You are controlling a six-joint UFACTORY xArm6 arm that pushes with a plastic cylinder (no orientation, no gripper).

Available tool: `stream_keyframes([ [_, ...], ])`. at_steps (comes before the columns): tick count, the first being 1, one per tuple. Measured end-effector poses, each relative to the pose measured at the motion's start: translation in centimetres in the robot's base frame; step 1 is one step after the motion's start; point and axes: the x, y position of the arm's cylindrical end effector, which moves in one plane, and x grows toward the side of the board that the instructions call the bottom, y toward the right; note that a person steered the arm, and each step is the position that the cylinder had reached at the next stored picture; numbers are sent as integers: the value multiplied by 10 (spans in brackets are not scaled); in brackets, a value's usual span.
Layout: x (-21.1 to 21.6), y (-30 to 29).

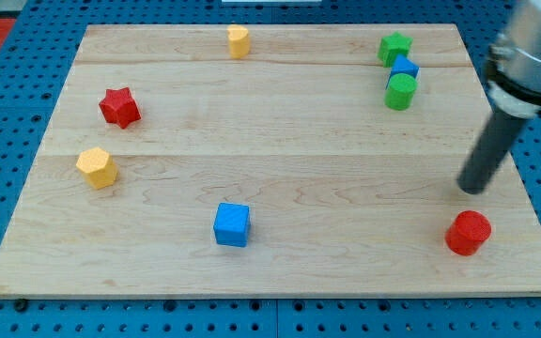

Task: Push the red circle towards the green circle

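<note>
The red circle (468,233) lies near the board's bottom right corner. The green circle (401,91) lies at the upper right, touching a small blue block (404,68) above it. My tip (473,188) stands just above the red circle, slightly to its right, with a small gap between them. The rod rises from the tip toward the view's top right.
A green star (394,47) sits above the blue block. A yellow block (239,41) lies at the top middle. A red star (119,107) and a yellow hexagon (97,167) lie at the left. A blue cube (232,224) lies at the bottom middle. The wooden board (270,160) rests on a blue pegboard.
</note>
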Motion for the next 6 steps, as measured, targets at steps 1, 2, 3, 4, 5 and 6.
stream_keyframes([
  [1, 30, 7],
  [2, 60, -8],
  [3, 61, -29],
  [4, 66, -48],
  [5, 83, -49],
  [6, 79, -78],
])
